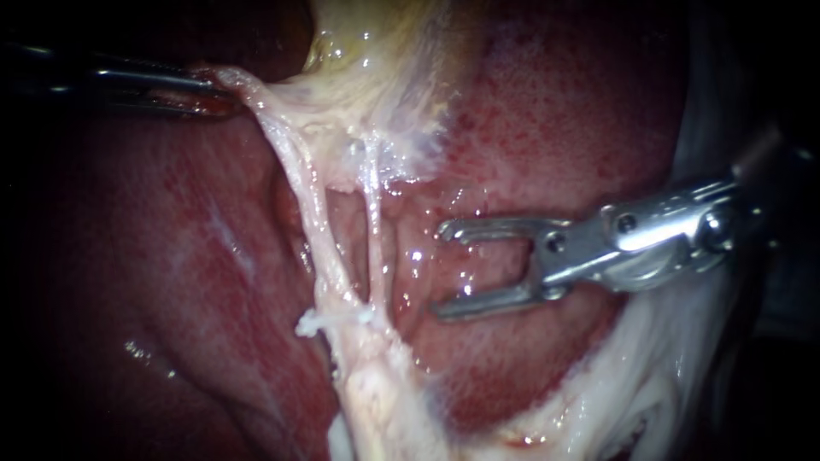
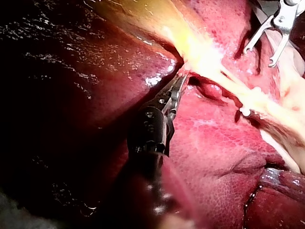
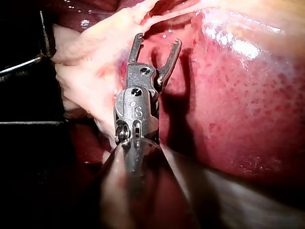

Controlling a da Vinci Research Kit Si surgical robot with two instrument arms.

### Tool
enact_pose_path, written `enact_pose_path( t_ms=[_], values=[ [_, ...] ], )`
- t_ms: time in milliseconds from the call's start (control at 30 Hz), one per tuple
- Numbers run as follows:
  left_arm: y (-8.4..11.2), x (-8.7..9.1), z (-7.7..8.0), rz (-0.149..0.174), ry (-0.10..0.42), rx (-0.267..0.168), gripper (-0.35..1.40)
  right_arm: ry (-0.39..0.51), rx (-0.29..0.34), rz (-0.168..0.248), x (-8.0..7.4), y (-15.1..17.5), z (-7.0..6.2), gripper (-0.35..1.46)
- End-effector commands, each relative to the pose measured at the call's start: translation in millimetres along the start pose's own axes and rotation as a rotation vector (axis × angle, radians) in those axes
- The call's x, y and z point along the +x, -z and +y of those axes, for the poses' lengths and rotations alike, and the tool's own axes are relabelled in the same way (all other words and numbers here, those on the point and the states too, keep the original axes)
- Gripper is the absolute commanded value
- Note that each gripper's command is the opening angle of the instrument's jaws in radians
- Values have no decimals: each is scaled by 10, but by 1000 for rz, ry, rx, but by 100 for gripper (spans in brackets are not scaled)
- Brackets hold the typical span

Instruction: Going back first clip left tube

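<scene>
Grips tissue (image 1: 266, 109) with left instrument (image 1: 224, 92); holds right instrument (image 1: 442, 270) wide apart, empty, pointing 9 o'clock toward left tube (image 1: 312, 218), stretched 11 to 5 o'clock.

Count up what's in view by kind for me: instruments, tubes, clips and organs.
Instruments: 2 (left instrument jaws shut on pale tissue; right instrument jaws open)
Tubes: 2 (left tube, right tube)
Clips: 1 (whitish clip on left tube)
Organs: 2 (liver, gallbladder)
Total: 7
</scene>
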Motion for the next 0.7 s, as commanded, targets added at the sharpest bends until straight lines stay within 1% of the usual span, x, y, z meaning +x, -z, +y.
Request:
enact_pose_path(
  t_ms=[33, 200, 300, 367, 533, 700],
  values=[
    [0, 0, 0, 0, 0, 0, -35, 5, -4, -1, 0, 7, 0, 50],
    [-2, 0, 0, 0, 0, 1, -35, 24, -11, -2, 0, 22, 1, 50],
    [-10, -3, 3, 2, -1, 7, -35, 30, -10, -2, 0, 25, 1, 50],
    [-19, -8, 4, 4, -4, 13, -35, 31, -9, -2, -1, 26, 1, 50],
    [-46, -20, 3, 2, -17, 0, -35, 32, -7, -2, -3, 29, -1, 50],
    [-66, -30, 0, 1, -24, -8, -35, 33, -4, -2, -5, 34, -2, 50]
  ],
)
